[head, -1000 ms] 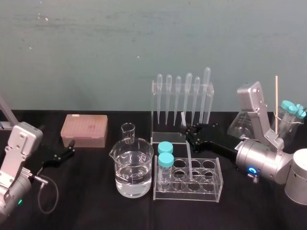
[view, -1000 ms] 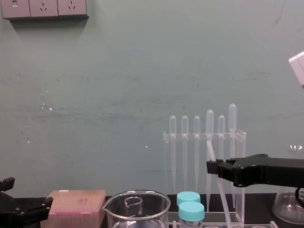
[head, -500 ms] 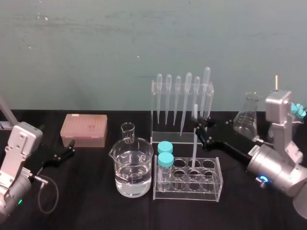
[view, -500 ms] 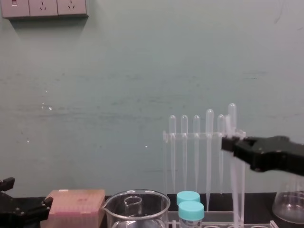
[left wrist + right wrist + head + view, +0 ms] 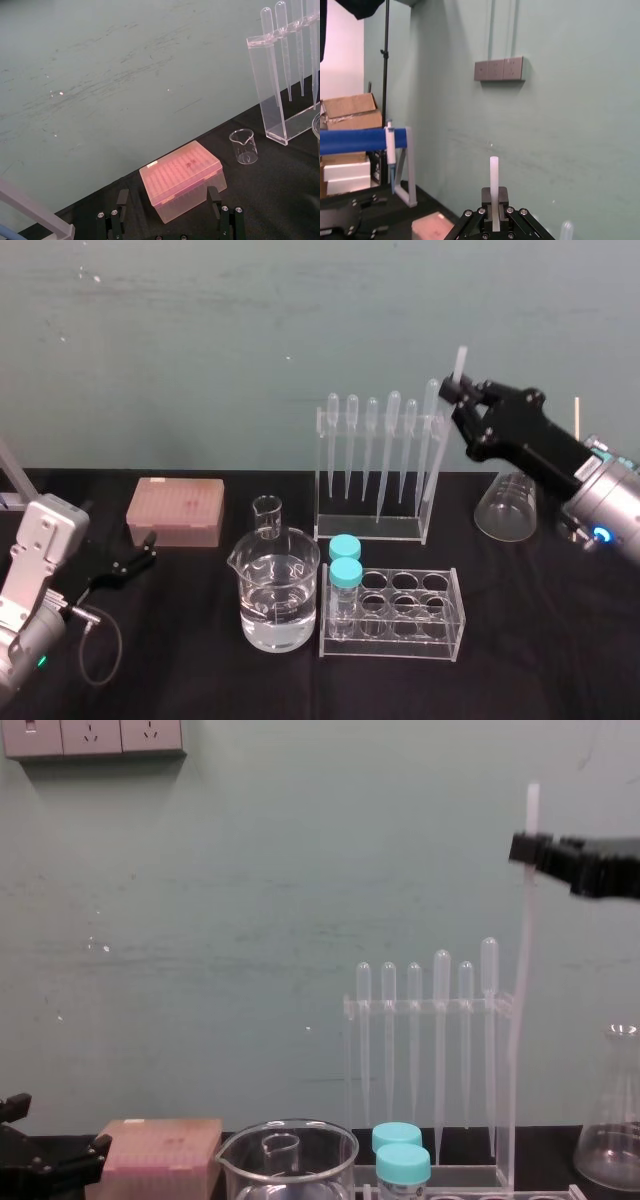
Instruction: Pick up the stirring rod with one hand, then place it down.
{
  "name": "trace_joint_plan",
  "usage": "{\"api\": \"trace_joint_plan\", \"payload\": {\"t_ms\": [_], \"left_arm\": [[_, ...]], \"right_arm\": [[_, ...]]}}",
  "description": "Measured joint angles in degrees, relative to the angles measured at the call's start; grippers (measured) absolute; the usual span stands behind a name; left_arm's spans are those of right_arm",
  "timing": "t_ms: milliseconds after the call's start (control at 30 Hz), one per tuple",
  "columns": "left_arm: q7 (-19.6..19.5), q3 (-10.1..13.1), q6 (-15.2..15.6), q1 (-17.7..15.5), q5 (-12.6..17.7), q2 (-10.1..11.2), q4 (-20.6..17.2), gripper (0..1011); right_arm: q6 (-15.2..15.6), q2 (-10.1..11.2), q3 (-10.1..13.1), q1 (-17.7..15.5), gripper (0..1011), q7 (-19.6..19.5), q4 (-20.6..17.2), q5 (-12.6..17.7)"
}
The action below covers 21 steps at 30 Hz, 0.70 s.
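**Rod aloft in the right gripper; the setting-down is left to do**

The stirring rod (image 5: 521,1020) hangs close to upright, pinched near its top end, with a short stub standing above the jaws. In the head view it leans a little, its top toward 1 o'clock. Its length runs down in front of the right-hand end of the pipette rack (image 5: 368,527). From the chest camera its lower end reaches to about the middle height of the pipette rack. Whether that end is clear of the rack cannot be told.

The right gripper (image 5: 458,392) is clamped on the rod, coming in from 3 o'clock and sitting high, above the bulbs of the pipettes (image 5: 393,435). Its own wrist camera shows the rod rising straight from between the closed jaws.

Outward from there, a flask (image 5: 508,506) stands at 3 o'clock of the rod's lower part. The tube rack sits at 6 o'clock of the pipette rack, with two teal-capped tubes (image 5: 345,562) in its left end. A beaker (image 5: 278,592) holding clear liquid is just beside it at 9 o'clock. A small beaker (image 5: 267,515) stands behind that, and a pink box (image 5: 175,510) lies at 10 o'clock.

The left gripper (image 5: 147,549) rests low at 8 o'clock of the head view, over the black table (image 5: 200,670). Its fingers are spread and grasp nothing.

By my reading, the pick-up is accomplished. What remains is lowering the rod to a bare stretch of table and releasing it.
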Motion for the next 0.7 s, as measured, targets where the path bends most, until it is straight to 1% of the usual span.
{"api": "trace_joint_plan", "payload": {"t_ms": [133, 267, 467, 700], "left_arm": [[0.0, 0.0, 0.0, 0.0, 0.0, 0.0, 0.0, 1000], [0.0, 0.0, 0.0, 0.0, 0.0, 0.0, 0.0, 1000], [0.0, 0.0, 0.0, 0.0, 0.0, 0.0, 0.0, 1000], [0.0, 0.0, 0.0, 0.0, 0.0, 0.0, 0.0, 1000]], "right_arm": [[1.29, 0.38, 0.79, 0.68, 68, -0.58, -0.73, 0.73], [2.03, 0.64, 1.13, 0.67, 69, -0.98, -1.15, 1.14], [2.87, 1.03, 1.35, -0.09, 69, -1.47, -1.75, 1.75], [3.18, 1.33, 1.5, -0.84, 68, -1.95, -2.33, 2.15]]}}
